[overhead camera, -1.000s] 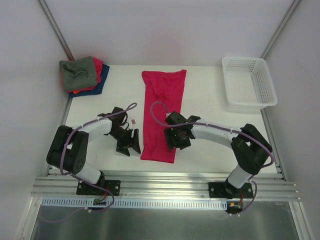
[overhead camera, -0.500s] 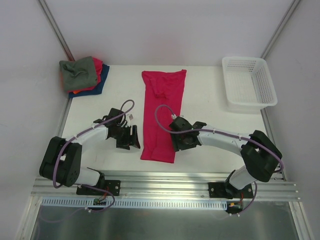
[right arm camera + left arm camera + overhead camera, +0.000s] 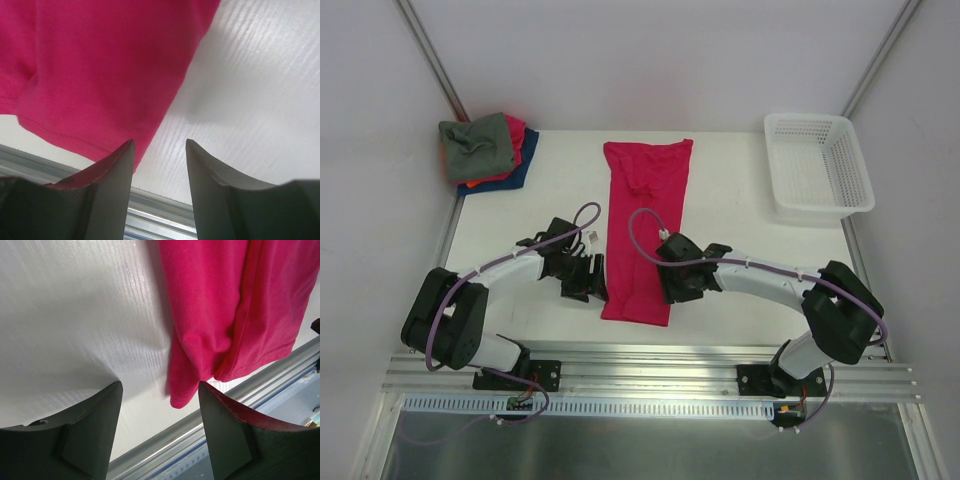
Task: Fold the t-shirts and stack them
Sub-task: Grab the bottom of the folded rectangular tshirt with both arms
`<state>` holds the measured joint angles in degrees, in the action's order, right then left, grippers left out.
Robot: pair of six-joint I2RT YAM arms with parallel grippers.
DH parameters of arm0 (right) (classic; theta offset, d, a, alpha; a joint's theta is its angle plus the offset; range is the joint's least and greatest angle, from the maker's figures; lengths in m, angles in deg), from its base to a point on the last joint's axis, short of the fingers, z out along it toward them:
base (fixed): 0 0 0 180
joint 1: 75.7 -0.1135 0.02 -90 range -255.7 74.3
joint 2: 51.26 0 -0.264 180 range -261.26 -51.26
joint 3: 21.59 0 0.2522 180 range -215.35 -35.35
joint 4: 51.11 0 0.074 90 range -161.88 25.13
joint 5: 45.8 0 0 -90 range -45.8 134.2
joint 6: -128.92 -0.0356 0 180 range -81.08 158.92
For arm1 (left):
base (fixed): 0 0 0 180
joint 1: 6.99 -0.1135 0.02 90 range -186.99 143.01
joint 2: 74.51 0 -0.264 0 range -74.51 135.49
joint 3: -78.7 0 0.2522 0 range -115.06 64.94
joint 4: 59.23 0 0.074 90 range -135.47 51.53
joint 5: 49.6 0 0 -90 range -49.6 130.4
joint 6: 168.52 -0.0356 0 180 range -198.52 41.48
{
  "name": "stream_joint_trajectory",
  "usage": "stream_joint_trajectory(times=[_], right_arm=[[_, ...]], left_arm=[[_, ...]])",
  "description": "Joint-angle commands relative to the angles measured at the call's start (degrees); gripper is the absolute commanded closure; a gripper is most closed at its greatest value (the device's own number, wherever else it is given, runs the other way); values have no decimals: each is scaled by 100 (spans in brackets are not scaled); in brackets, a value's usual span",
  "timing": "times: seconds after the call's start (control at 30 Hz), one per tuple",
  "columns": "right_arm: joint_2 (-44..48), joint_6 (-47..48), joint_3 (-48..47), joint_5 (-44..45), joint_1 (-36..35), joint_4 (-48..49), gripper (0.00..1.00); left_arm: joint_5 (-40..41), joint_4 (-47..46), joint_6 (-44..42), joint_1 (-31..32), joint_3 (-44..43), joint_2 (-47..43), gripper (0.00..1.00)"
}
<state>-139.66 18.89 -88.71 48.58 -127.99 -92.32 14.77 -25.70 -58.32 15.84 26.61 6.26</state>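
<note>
On table (image 3: 740,200), crimson t-shirt (image 3: 645,215) (folded lengthwise)

white table (image 3: 750,190) under soft, even light, pale walls (image 3: 650,60) closing in on three sides, metal posts (image 3: 428,55) in the far corners, aluminium rail (image 3: 650,372) along the near edge, possibly a steel sheet (image 3: 640,450) below.

Open tabletop (image 3: 740,215) strip between crimson t-shirt (image 3: 645,200) and white lattice basket (image 3: 805,119). Folded shirt pile (image 3: 480,148) fills far left corner. Left hand (image 3: 160,386) and right hand (image 3: 159,143) crowd t-shirt's near hem, jaws apart.
</note>
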Motion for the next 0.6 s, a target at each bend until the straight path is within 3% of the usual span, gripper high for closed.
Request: stream_joint_trajectory(times=[0.0,0.57], right_arm=[[60,-150,-236,-279,-88,81,51],[218,-326,221,-1176,-228,318,52]], left_arm=[[-118,53,27,64,0,53,37],[-223,62,54,257,291,-299,37]])
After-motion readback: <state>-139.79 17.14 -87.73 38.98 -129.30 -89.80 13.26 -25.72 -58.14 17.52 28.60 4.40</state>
